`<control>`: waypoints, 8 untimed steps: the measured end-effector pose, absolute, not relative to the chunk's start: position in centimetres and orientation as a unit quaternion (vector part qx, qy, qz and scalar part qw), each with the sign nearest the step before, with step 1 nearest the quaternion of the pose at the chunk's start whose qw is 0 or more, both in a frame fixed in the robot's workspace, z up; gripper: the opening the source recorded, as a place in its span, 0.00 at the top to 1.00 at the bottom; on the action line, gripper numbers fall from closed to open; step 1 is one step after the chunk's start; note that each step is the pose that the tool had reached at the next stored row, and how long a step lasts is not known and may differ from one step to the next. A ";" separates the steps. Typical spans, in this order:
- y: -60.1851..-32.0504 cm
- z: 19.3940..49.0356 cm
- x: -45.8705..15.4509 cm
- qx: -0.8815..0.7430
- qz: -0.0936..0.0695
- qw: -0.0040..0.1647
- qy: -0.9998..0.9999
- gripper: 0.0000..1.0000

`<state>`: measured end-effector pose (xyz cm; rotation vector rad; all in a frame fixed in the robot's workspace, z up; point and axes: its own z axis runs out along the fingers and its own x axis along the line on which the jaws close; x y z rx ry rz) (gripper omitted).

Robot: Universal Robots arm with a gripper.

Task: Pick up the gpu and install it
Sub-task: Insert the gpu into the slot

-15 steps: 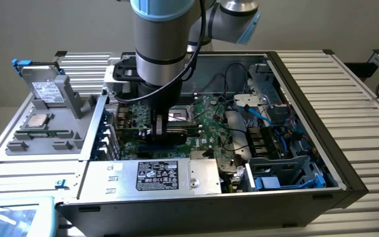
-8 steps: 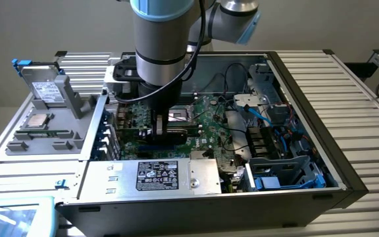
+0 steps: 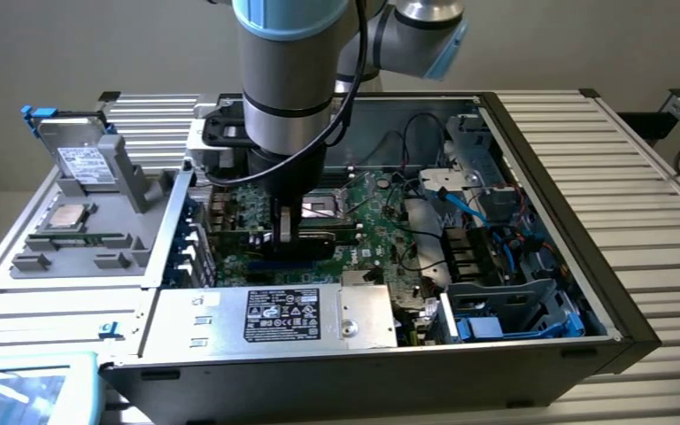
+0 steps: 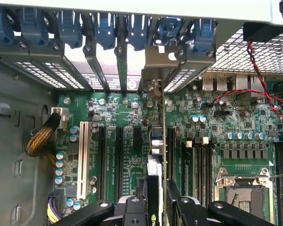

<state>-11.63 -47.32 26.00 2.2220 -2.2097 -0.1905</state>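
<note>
Nearest in the exterior view is the front wall of the open computer case (image 3: 352, 385). Just inside it lies a silver box (image 3: 364, 320) with a black label. Beyond that the green motherboard (image 3: 370, 217) covers the case floor. Blue cables (image 3: 464, 208) and a drive cage (image 3: 506, 305) sit toward the exterior view's right.

On the exterior view's left, outside the case, a grey tray (image 3: 68, 274) holds a square processor (image 3: 72, 215), a thin memory stick (image 3: 81, 237) and a drive (image 3: 81, 164) standing upright.

The gripper (image 3: 290, 232) reaches down into the middle of the case, clamped on the gpu (image 3: 316, 237). The card stands on edge over the motherboard.

In the wrist view the gripper (image 4: 158, 207) has one black finger on each side of the gpu (image 4: 154, 188). The card shows edge-on as a thin dark strip running between the long black slots (image 4: 119, 160) toward the rear wall. Its metal bracket (image 4: 167, 61) stands at the row of blue latches (image 4: 104, 28). Whether the card's lower edge is seated in a slot cannot be told.
</note>
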 end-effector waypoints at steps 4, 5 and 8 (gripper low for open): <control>-47.3 26.2 -11.6 0.708 -0.061 0.001 -0.704 0.73; -47.3 26.3 -11.6 0.708 -0.060 0.001 -0.704 0.73; -47.3 26.3 -11.6 0.708 -0.060 0.002 -0.704 0.73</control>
